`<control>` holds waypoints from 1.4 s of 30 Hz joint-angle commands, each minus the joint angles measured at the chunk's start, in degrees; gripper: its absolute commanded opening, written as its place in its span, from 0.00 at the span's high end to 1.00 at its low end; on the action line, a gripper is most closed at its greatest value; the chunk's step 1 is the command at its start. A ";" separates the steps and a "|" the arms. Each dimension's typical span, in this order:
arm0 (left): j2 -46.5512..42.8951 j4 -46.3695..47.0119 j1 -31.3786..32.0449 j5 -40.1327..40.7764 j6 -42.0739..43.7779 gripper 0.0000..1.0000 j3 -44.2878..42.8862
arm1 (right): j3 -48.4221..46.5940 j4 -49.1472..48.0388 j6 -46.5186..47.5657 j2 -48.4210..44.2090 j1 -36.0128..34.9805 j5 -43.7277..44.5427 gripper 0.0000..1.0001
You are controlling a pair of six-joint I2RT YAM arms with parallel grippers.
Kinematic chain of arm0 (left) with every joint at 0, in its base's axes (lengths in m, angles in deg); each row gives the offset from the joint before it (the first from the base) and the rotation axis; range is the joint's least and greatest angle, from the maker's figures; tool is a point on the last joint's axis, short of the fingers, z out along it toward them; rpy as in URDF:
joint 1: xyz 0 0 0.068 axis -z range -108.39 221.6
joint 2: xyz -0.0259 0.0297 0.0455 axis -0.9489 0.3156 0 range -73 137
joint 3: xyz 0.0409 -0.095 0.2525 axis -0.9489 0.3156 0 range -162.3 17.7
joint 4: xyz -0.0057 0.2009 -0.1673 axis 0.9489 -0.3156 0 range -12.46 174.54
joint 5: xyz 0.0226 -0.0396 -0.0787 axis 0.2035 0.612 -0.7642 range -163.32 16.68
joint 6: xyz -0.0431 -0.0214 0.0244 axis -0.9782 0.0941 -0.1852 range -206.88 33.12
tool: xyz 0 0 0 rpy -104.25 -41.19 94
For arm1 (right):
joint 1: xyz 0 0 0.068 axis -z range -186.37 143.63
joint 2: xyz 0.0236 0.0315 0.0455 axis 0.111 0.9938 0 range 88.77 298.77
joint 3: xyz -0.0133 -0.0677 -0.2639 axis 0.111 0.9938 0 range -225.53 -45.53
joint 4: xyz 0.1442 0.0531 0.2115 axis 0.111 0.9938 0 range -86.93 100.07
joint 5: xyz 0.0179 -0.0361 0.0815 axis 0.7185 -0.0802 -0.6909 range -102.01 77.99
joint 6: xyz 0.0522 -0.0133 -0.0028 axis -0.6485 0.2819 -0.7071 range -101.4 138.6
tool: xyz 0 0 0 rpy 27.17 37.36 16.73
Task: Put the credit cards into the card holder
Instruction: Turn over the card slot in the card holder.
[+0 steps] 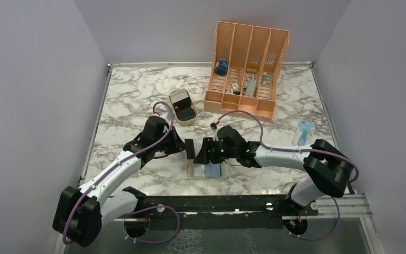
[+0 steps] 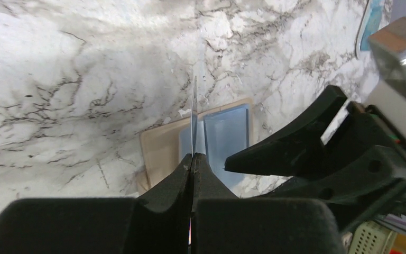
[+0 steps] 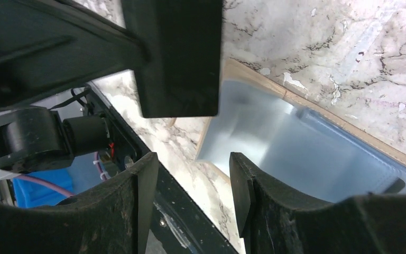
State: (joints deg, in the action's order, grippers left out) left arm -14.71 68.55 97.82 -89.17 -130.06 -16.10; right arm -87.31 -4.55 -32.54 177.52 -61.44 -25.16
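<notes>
The card holder (image 1: 205, 172) lies open near the table's front edge, a tan wallet with light-blue inner pockets. My left gripper (image 1: 186, 148) is shut on a black credit card (image 1: 191, 150) and holds it upright just above the wallet's left side. In the left wrist view the card (image 2: 194, 114) shows edge-on between my shut fingers (image 2: 193, 159), above the wallet (image 2: 224, 135). My right gripper (image 1: 205, 153) is open and empty just over the wallet's far edge. In the right wrist view it (image 3: 193, 172) hangs open over the blue pocket (image 3: 306, 151), with the black card (image 3: 177, 58) in front.
A tan oval tray (image 1: 175, 97) with a dark flat thing in it sits behind the left gripper. A big orange slotted organizer (image 1: 246, 69) stands at the back. A small flat clear pack with a pale-blue thing in it lies at the right. Walls close in on three sides.
</notes>
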 commanded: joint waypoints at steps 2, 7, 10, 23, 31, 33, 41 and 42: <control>3.08 6.18 0.05 -5.82 0.26 1.00 4.20 | 0.03 4.08 2.87 -5.22 -0.30 2.34 0.48; 6.39 6.10 -0.02 -4.10 1.46 1.00 5.46 | 0.28 10.65 3.86 -11.41 -0.29 8.38 0.46; 7.97 4.64 -0.02 -1.91 2.60 1.00 4.99 | 1.44 13.74 3.82 -13.40 -0.30 13.25 0.42; 7.55 3.51 0.03 -0.64 3.19 1.00 4.79 | 3.80 15.39 0.60 -9.25 -0.26 18.58 0.41; 7.22 3.50 -0.01 -0.73 3.10 1.00 5.04 | 4.60 11.84 0.16 -5.84 -0.25 16.29 0.42; 7.20 3.50 0.03 -0.67 2.97 1.00 5.19 | 4.69 11.10 0.19 -5.38 -0.27 15.71 0.42; 7.11 3.93 -0.01 -0.82 2.82 1.00 5.67 | 5.68 7.49 0.32 -4.79 -0.27 13.11 0.45; 7.07 4.08 0.04 -0.77 2.76 1.00 5.75 | 5.56 7.52 0.27 -4.76 -0.30 13.10 0.45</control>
State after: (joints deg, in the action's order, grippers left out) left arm -6.74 72.55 97.82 -91.75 -128.29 -10.97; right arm -82.29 5.90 -32.08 171.81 -61.44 -10.60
